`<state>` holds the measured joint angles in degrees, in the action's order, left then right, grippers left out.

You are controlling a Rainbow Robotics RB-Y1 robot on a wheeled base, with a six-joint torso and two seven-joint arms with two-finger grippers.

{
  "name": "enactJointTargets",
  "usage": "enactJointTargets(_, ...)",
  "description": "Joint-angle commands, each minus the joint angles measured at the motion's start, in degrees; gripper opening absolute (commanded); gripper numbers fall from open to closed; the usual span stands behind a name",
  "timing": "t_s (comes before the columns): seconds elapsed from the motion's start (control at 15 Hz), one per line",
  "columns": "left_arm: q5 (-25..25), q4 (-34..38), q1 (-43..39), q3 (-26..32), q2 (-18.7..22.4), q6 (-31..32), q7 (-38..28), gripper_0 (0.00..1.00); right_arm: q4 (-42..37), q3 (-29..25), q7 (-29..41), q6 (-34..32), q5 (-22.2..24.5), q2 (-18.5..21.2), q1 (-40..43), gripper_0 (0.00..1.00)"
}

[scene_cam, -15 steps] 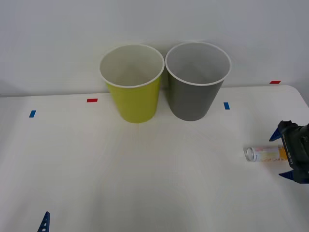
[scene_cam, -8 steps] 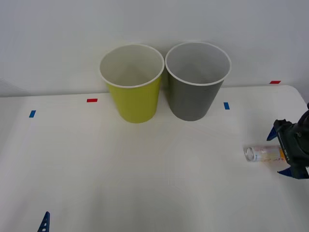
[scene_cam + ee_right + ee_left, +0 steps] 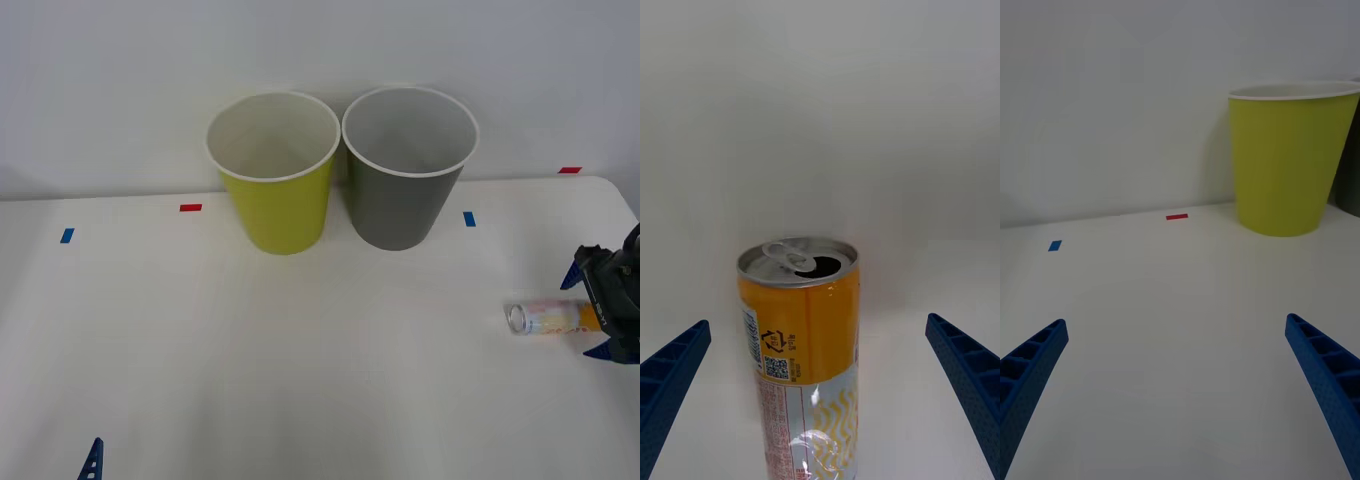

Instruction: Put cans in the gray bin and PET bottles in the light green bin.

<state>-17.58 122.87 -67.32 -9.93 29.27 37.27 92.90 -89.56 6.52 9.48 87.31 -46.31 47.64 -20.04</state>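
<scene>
White worktop against a pale wall — nothing sorted yet.
My right gripper stands wide open around the slim drink can, a silver-topped, orange-and-white printed tin lying on its side near the worktop's right edge, untouched between the blue fingers. Both the dark gray tapered bin and the yellow-green tapered bin look empty — so grasp, carry and drop into gray all remain. A recycling mark and QR code show; the small text is unreadable. My left gripper waits open, low left.
</scene>
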Motion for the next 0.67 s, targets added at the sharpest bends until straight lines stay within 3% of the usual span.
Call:
enactJointTargets(0.07, 0.0, 0.0, 0.0, 0.0, 0.0, 0.0, 0.0, 1.0, 1.0, 1.0, 0.3, -0.7, -0.3, 0.0, -0.3, 1.0)
enactJointTargets(0.67, 0.0, 0.0, 0.0, 0.0, 0.0, 0.0, 0.0, 1.0, 4.5, 3.2, 0.8, -2.8, -0.3, -0.1, -0.8, 1.0)
